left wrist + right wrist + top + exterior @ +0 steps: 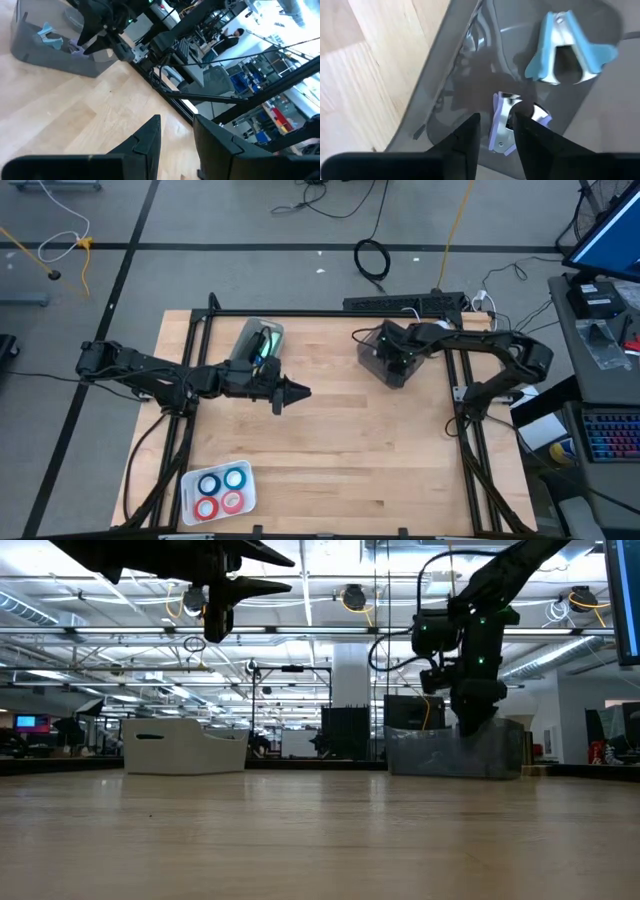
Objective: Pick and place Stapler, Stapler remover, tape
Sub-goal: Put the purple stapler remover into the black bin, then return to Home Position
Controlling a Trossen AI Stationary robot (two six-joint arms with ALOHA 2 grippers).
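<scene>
Between the right gripper point(496, 131)'s parted fingers: small lilac-and-metal staple remover point(506, 121), released; light, rigid, slippery — grip its plastic wings.

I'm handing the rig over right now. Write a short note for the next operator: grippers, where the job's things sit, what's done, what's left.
Right gripper: down inside the grey bin at the table's far right, jaws parted a little over a purple staple remover lying on the bin floor; a light blue staple remover lies beside it.
Left gripper: raised over mid-table, jaws apart, holding nothing.
Clear container at far left holds something green; I can't tell what.
Tape rolls, two blue and two red, sit in the white tray at the near left edge.
Done: two removers binned.
Left: nothing, as far as I can see.
</scene>
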